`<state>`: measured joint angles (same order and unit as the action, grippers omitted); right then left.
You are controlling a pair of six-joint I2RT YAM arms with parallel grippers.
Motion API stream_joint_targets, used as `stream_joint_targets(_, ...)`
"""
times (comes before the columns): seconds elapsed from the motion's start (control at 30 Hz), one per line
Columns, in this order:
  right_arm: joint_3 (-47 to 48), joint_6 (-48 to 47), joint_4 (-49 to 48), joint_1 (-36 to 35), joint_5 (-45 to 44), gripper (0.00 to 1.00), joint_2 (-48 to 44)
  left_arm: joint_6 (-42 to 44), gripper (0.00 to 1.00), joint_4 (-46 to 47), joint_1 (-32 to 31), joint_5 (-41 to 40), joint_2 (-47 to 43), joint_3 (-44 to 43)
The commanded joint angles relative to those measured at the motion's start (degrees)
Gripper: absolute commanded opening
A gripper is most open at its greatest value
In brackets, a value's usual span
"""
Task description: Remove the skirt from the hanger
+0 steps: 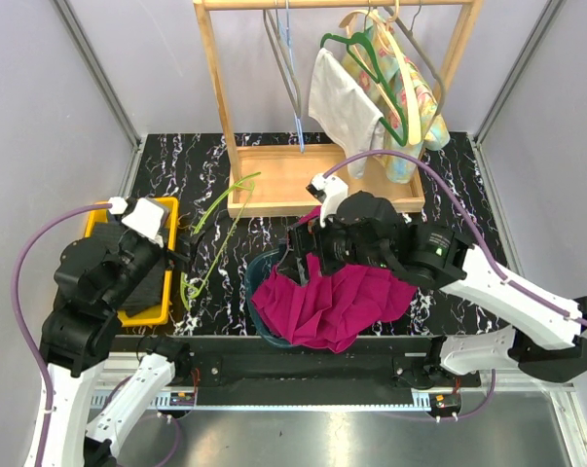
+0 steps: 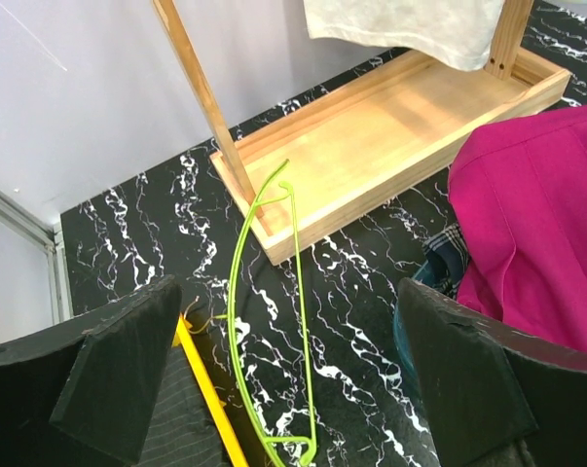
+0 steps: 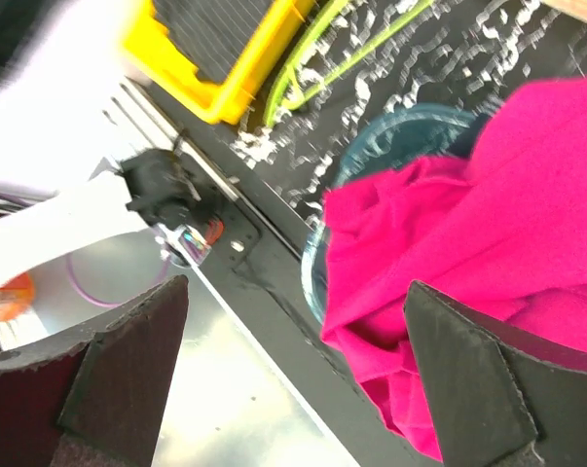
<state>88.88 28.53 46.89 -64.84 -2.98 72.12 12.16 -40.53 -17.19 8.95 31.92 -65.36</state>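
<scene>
Near edge of black marbled surface [image 1: 176,165] crowded: magenta skirt [image 1: 337,304] off hanger, heaped over rim of round teal basket [image 3: 390,126], soft folds spilling past front edge. Open room mid-surface, between yellow tray [image 1: 142,317] and wooden rack base [image 1: 293,185]. Thin green wire hanger [image 2: 237,321] lying flat there, one end on rack base edge. Right gripper [image 3: 293,379] spread wide, holding nothing, over skirt and basket. Left gripper [image 2: 293,389] spread wide, empty, above hanger.

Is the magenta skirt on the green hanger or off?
Off. The light green wire hanger lies bare on the black marble table, and the magenta cloth skirt is heaped over a teal tub.
</scene>
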Motion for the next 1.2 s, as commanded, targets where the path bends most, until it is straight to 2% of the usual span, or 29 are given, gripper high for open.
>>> stream_joint_targets(0.0,1.11,-1.81,6.10,-0.02,-2.72,1.00,1.80,0.40,0.99,2.48,0.23,1.42,0.42,-2.75)
stream_joint_targets(0.03,1.99,-2.42,6.19,-0.02,-4.21,1.00,1.28,0.40,0.99,2.30,0.23,1.42,0.42,-2.84)
stream_joint_targets(0.13,9.09,-9.87,4.10,0.06,-20.61,1.00,-0.49,0.40,0.99,2.30,0.23,1.77,0.33,-2.32)
stream_joint_targets(0.17,11.29,-17.21,2.08,0.59,-28.66,1.00,-0.14,-0.03,0.99,2.39,0.23,1.95,0.42,-2.14)
stream_joint_targets(0.27,20.78,-28.23,-7.41,4.35,-34.54,1.00,3.98,-1.35,0.99,3.00,0.40,2.74,0.77,-1.87)
stream_joint_targets(0.3,27.68,-30.10,-8.48,8.98,-33.68,1.00,5.56,-1.44,0.99,2.92,0.58,3.17,0.86,-2.05)
stream_joint_targets(0.37,34.48,-32.21,-9.63,13.49,-28.85,0.98,10.75,-1.18,0.99,2.92,0.67,3.00,0.86,-2.40)
stream_joint_targets(0.4,40.78,-33.18,-9.63,17.16,-27.61,0.97,12.59,-0.92,0.99,2.74,0.67,2.57,0.69,-2.57)
stream_joint_targets(0.5,52.31,-37.49,-9.10,22.45,-25.68,0.88,20.59,-0.39,0.99,2.56,0.67,2.12,0.07,-2.05)
stream_joint_targets(0.63,54.64,-31.45,-10.16,31.58,-16.11,0.82,24.90,-1.00,0.99,2.57,0.67,2.74,-0.63,-1.17)
stream_joint_targets(0.7,54.47,-28.89,-10.07,33.71,-12.77,0.81,26.14,-1.18,0.99,2.74,0.67,2.91,-0.81,-0.91)
stream_joint_targets(0.93,55.70,-25.81,-10.42,36.09,-6.43,0.77,33.08,-0.91,0.99,3.09,0.67,2.48,-0.89,-0.82)
stream_joint_targets(1.17,56.49,-23.17,-11.47,40.58,-2.56,0.76,36.07,-0.39,0.99,3.09,0.67,1.77,-1.07,0.06)
